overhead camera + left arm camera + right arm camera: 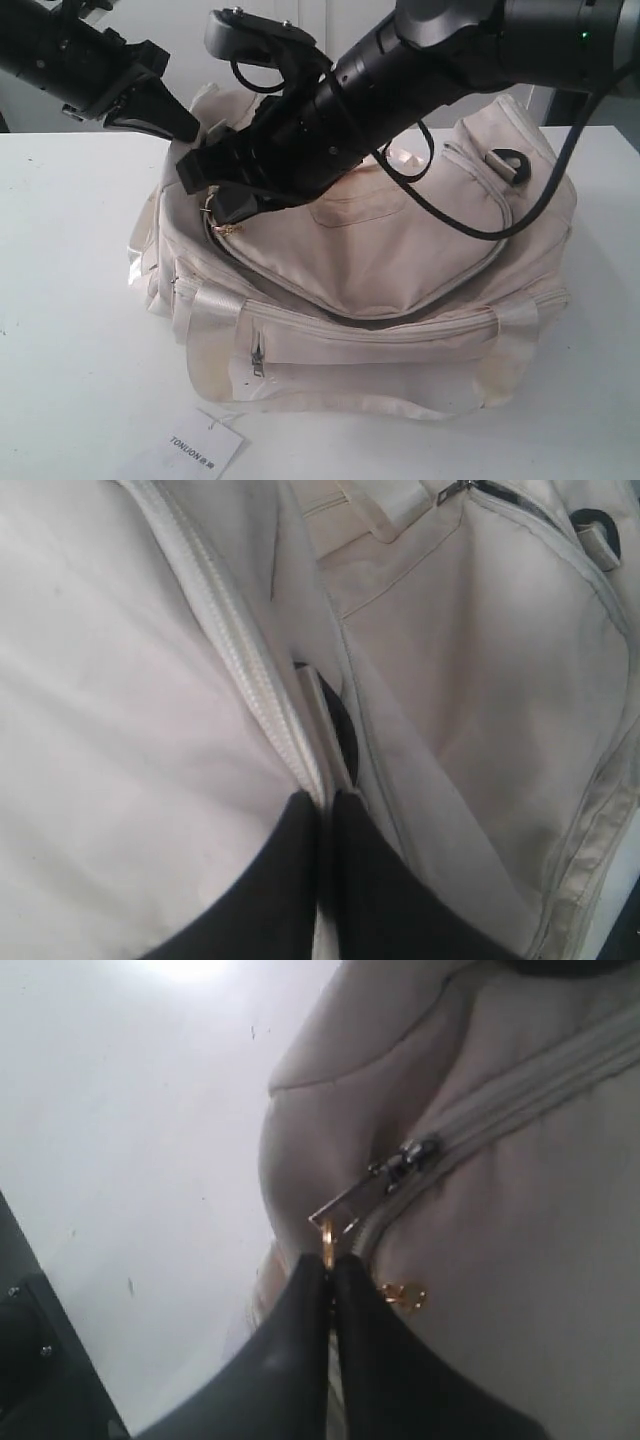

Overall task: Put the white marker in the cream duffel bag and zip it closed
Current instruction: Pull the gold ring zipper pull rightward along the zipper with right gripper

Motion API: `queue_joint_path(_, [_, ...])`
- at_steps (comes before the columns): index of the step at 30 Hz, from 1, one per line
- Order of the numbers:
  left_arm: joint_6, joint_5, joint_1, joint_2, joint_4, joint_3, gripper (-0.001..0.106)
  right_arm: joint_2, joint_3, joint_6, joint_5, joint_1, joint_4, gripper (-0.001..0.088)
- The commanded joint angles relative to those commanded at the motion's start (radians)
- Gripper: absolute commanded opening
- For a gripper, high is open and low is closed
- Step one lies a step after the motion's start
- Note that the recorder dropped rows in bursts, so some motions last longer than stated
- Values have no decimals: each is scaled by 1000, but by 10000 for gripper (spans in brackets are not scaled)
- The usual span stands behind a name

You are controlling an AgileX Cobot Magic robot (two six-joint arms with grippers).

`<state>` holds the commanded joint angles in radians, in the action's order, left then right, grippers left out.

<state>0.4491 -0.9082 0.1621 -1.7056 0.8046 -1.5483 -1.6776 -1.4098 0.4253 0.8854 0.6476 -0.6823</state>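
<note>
The cream duffel bag lies on the white table. A dark gap runs along the front of its top flap. My right gripper reaches across to the bag's left end and is shut on the gold ring zipper pull, just below the metal slider. My left gripper is at the bag's upper left corner. Its jaws are shut on the bag's fabric edge beside the zipper tape. The white marker is out of view.
A white paper tag printed "TONLION" lies on the table in front of the bag. The front pocket zip is shut. A black end ring sits at the bag's right end. The right arm crosses over the bag.
</note>
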Motion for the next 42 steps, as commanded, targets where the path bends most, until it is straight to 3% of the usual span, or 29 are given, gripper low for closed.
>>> queue_joint_path(18, [6,6,0,0,-20,0,0,-57,4,-2,257,19,4,0])
queue_joint_path(35, [8,3,0,0,-272,0,0,-52,4,-2,283,19,25,0])
queue_joint_path(42, [8,3,0,0,-297,0,0,-33,4,-2,324,19,88,0])
